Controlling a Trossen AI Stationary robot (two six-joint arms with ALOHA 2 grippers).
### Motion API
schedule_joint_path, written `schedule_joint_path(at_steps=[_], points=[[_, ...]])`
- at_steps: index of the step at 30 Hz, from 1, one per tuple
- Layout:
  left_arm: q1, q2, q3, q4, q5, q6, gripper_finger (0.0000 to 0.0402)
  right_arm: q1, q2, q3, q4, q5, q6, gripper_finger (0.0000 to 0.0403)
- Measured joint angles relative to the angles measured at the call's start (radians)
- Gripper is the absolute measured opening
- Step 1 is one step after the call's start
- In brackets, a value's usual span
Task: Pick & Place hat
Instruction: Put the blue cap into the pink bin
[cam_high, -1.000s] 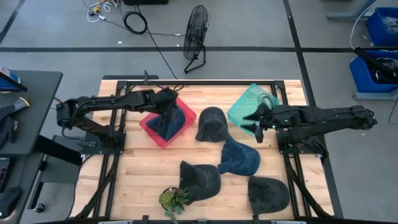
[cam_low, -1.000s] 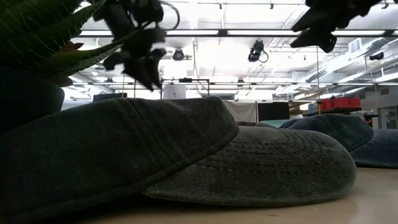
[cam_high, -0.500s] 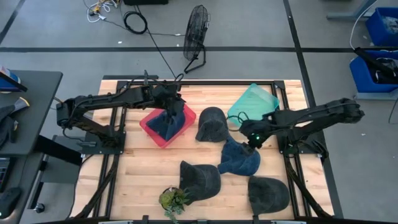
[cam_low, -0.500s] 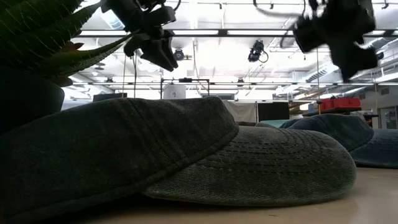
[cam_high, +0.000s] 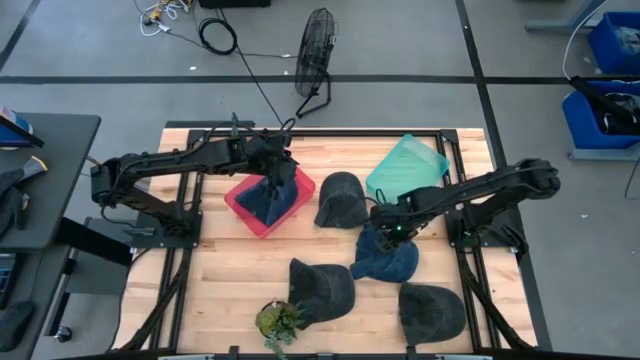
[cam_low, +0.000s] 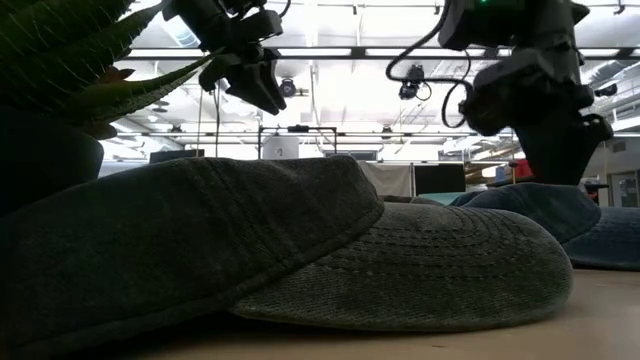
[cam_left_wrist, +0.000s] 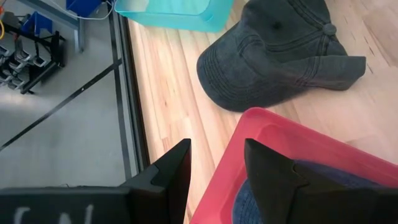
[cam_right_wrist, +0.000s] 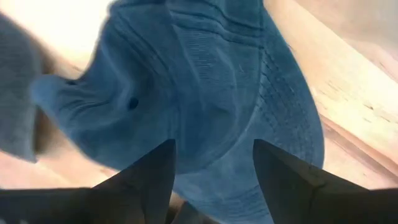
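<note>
A blue hat (cam_high: 385, 255) lies crown up on the table's middle right; it fills the right wrist view (cam_right_wrist: 205, 93). My right gripper (cam_high: 392, 230) (cam_right_wrist: 211, 180) is open and points down right over its crown (cam_low: 540, 200). A second blue hat (cam_high: 268, 198) sits in the red bin (cam_high: 250, 215). My left gripper (cam_high: 278, 172) (cam_left_wrist: 217, 168) is open and hangs above the bin's far rim (cam_left_wrist: 273, 124), touching nothing. My right gripper comes at the blue hat from above with open fingers (cam_right_wrist: 292, 174) on either side of the crown's middle. In the low view its fingertips reach the crown's top (cam_low: 555, 182). I cannot tell whether they touch it. The hat rests flat on the table.
Three dark grey hats lie on the table: one beside the red bin (cam_high: 342, 198) (cam_left_wrist: 280, 50), one near the middle front (cam_high: 322, 287) (cam_low: 300, 250), one at the front right (cam_high: 432, 310). A teal bin (cam_high: 405, 168) stands at the far right. A small plant (cam_high: 278, 322) sits at the near edge.
My right gripper has swung from over the teal bin toward the table's near left and come down onto the blue hat, tipping to point downward. My left gripper has risen out of the red bin and shifted slightly toward the far edge; the hat in the bin stayed.
</note>
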Motion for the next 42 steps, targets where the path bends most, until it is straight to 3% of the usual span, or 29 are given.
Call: schedule_joint_path(at_steps=[5,8,16,20,24,29,35,42], points=[[0.0,0.0,0.0,-0.001,0.0,0.0,0.0154,-0.008,0.066,0.0,0.005,0.008,-0.034,0.0216],[0.0,0.0,0.0,-0.002,0.0,0.0,0.0153,-0.017,0.086,0.001,0.006,0.006,-0.086,0.0191],[0.0,0.0,0.0,-0.003,0.0,0.0,0.0154,-0.021,0.08,0.001,0.021,-0.045,-0.204,0.0016],[0.0,0.0,0.0,-0.002,0.0,0.0,0.0153,-0.021,0.078,0.016,0.011,-0.13,-0.249,0.0022],[-0.01,0.0,0.0,0.002,0.025,-0.001,0.0153,-0.02,0.078,0.091,-0.029,-0.136,-0.332,0.0008],[-0.06,0.0,0.0,0.015,0.062,-0.049,0.0153,-0.019,0.078,0.216,-0.036,-0.008,-0.423,0.0008],[-0.142,0.0,0.0,0.11,0.062,-0.289,0.0153,-0.031,0.078,0.286,0.009,0.147,-0.521,0.0006],[-0.237,0.0,0.0,0.24,0.115,-0.412,0.0153,-0.065,0.078,0.277,0.089,0.192,-0.579,0.0006]])
